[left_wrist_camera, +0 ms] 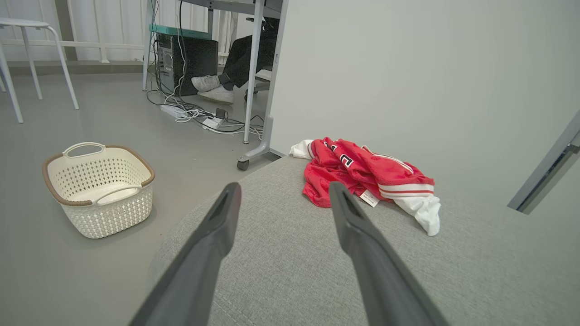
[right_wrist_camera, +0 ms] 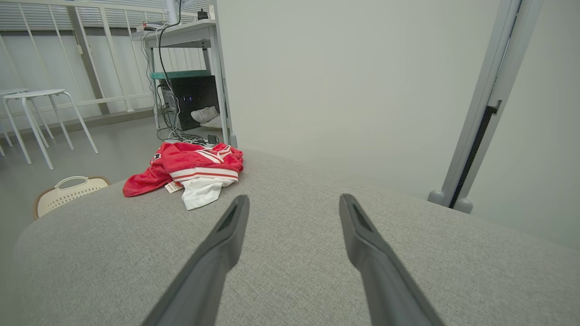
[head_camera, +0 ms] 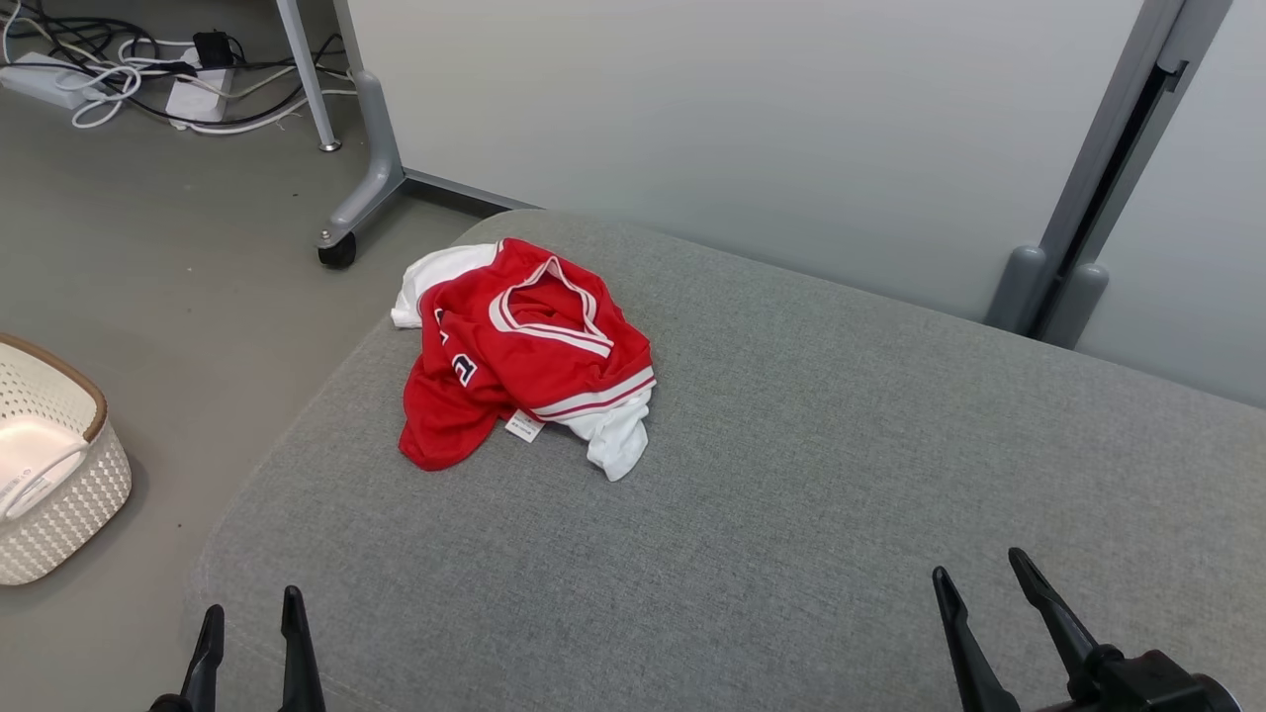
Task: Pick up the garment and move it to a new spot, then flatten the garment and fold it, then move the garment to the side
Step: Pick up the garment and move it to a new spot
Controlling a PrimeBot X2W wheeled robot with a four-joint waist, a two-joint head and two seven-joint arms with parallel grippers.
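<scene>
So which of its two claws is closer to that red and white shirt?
The left. The left gripper sits open, short of the garment and slightly to its left; the right gripper, also open, is well off to the garment's right, farther away.

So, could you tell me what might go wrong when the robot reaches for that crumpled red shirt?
1. The shirt lies bunched near the far left corner of the cushion; a clumsy nudge might push it onto the floor.
2. Its layers are tangled, so a pinch may catch several and lift it knotted.
3. The left gripper and right gripper, both open, sit well short of it, so the reach looks long.
</scene>
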